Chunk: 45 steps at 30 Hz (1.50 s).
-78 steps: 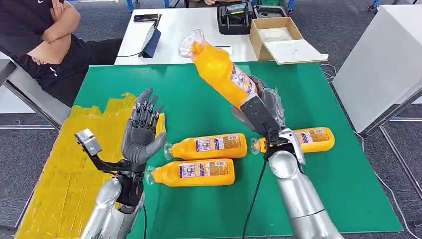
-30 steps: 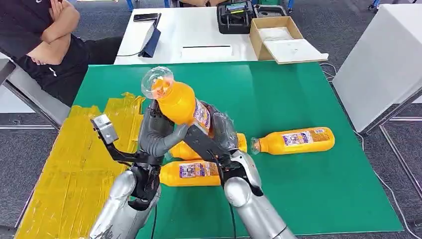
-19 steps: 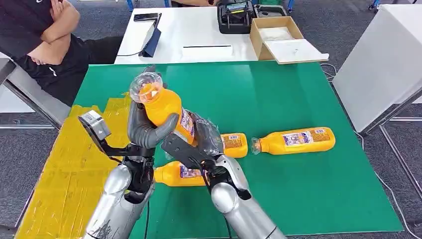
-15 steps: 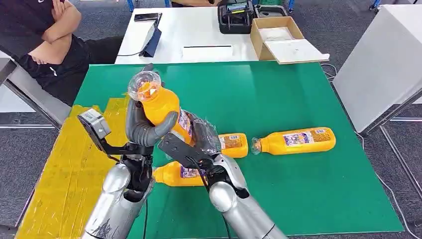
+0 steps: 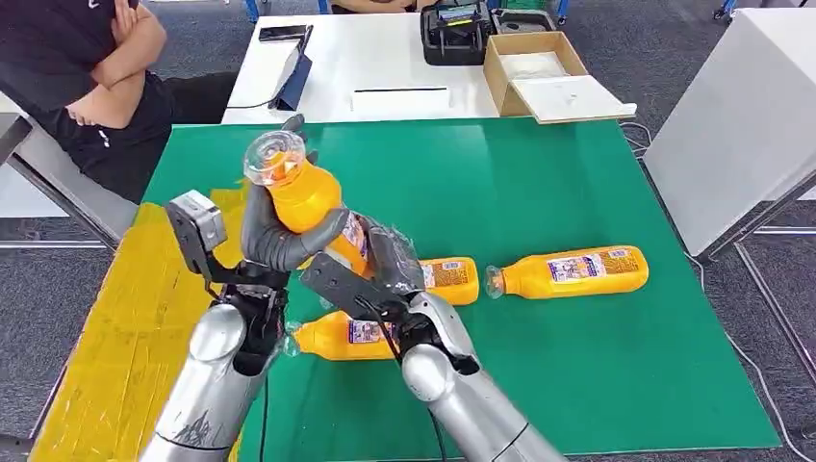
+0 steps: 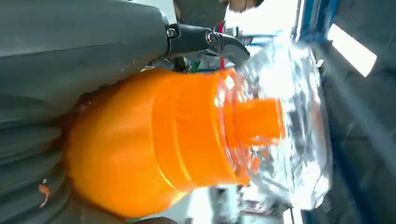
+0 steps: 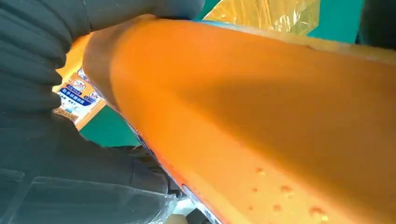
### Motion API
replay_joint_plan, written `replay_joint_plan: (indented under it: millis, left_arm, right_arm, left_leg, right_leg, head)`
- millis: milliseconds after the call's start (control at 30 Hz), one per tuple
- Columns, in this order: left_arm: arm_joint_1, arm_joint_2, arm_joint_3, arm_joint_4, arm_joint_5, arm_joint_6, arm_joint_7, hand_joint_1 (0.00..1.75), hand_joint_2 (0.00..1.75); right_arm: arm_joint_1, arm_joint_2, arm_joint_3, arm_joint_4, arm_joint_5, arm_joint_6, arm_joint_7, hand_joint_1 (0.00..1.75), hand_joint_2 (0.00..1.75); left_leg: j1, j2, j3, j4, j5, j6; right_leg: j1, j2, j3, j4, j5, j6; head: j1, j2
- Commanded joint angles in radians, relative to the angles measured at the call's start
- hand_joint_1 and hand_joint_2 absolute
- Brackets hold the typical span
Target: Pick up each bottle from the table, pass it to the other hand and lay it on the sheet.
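Both hands at one orange bottle [image 5: 306, 207], held tilted above the green table [image 5: 539, 183].
The left hand [image 5: 274, 236] is open around its upper body below the clear cap; the right hand [image 5: 370, 274] grips its lower end. Three orange bottles [image 5: 568, 271] lie on the table, beside the yellow sheet [image 5: 115, 337].

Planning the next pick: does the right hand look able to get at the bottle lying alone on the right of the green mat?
Probably not yet. The right hand holds the raised bottle, the left hand open around it. The lone bottle lies uncovered, with bare mat around it.
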Motion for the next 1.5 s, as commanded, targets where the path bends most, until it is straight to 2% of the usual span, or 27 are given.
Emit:
replay_joint_plan:
  millis: [33, 67, 133, 433, 767, 800, 833, 1167, 1333, 1500]
  left_arm:
    - [-0.025, 0.089, -0.077, 0.174, 0.007, -0.249, 0.047, 0.0, 1.75]
    - [-0.023, 0.093, -0.072, 0.182, 0.014, -0.272, 0.051, 0.0, 1.75]
    - [-0.025, 0.094, -0.071, 0.191, 0.011, -0.28, 0.052, 0.0, 1.75]
    - [-0.029, 0.091, -0.071, 0.19, 0.011, -0.28, 0.052, 0.0, 1.75]
    - [-0.078, 0.095, -0.085, 0.296, 0.07, -0.367, 0.059, 0.0, 1.75]
    - [-0.082, 0.095, -0.09, 0.304, 0.078, -0.382, 0.056, 1.54, 1.75]
    - [-0.084, 0.095, -0.094, 0.307, 0.084, -0.392, 0.052, 1.75, 1.75]
    - [-0.111, 0.07, -0.086, 0.335, 0.09, -0.401, 0.062, 1.75, 1.75]
    - [-0.092, 0.089, -0.076, 0.313, 0.094, -0.407, 0.061, 1.75, 1.75]
    - [-0.108, 0.104, -0.066, 0.333, 0.101, -0.416, 0.064, 1.75, 1.75]
  right_arm:
    - [-0.087, 0.016, 0.184, 0.04, 0.02, 0.068, -0.01, 1.75, 1.75]
    - [-0.086, 0.011, 0.181, 0.029, 0.021, 0.071, -0.007, 1.75, 1.75]
    - [-0.084, 0.008, 0.177, 0.02, 0.022, 0.073, -0.003, 1.75, 1.75]
    - [-0.084, 0.006, 0.176, 0.019, 0.022, 0.073, -0.004, 1.75, 1.75]
    - [-0.058, 0.006, 0.138, -0.042, 0.053, 0.089, 0.012, 1.75, 1.75]
    - [-0.057, 0.005, 0.134, -0.046, 0.055, 0.09, 0.012, 1.75, 1.75]
    - [-0.058, 0.005, 0.131, -0.049, 0.055, 0.09, 0.012, 1.75, 1.75]
    - [-0.088, 0.011, 0.057, -0.087, 0.073, 0.088, 0.035, 1.75, 1.75]
    - [-0.079, -0.023, 0.007, -0.197, 0.104, 0.101, 0.055, 1.75, 1.75]
    - [-0.125, -0.043, -0.04, -0.265, 0.118, 0.115, 0.069, 1.75, 1.75]
  left_leg:
    - [-0.001, 0.004, 0.007, 0.0, -0.003, -0.003]
    - [-0.001, 0.002, 0.003, -0.001, -0.001, -0.002]
    - [-0.001, 0.003, 0.007, 0.0, -0.003, -0.003]
    - [-0.001, 0.002, 0.003, 0.0, -0.002, -0.002]
    - [-0.001, 0.001, 0.002, 0.0, -0.001, -0.002]
    - [-0.001, 0.001, 0.004, 0.0, -0.002, -0.002]
    - [-0.001, 0.0, 0.002, 0.0, -0.001, -0.001]
    - [-0.002, 0.0, 0.002, 0.001, -0.001, -0.002]
    - [-0.002, 0.0, 0.003, 0.001, -0.002, -0.002]
    - [-0.002, 0.002, 0.001, 0.001, -0.001, -0.001]
  right_leg:
    - [-0.001, 0.0, 0.006, 0.001, -0.002, 0.0]
    - [-0.001, 0.0, 0.002, 0.0, -0.001, 0.0]
    - [0.0, -0.001, 0.006, 0.0, -0.003, 0.0]
    - [-0.001, -0.001, 0.003, 0.001, -0.001, 0.0]
    - [-0.001, -0.001, 0.002, 0.001, -0.001, 0.0]
    - [-0.001, -0.002, 0.004, 0.001, -0.002, 0.0]
    - [-0.001, -0.002, 0.002, 0.001, -0.001, 0.0]
    - [-0.001, -0.002, 0.001, 0.002, -0.002, 0.0]
    - [-0.002, -0.003, 0.002, 0.002, -0.002, 0.0]
    - [-0.002, 0.0, 0.0, 0.002, -0.001, 0.0]
  head:
    - [0.0, 0.0]
    - [0.0, 0.0]
    - [0.0, 0.0]
    - [0.0, 0.0]
    - [0.0, 0.0]
    - [0.0, 0.0]
    - [0.0, 0.0]
    - [0.0, 0.0]
    - [0.0, 0.0]
    - [0.001, 0.0]
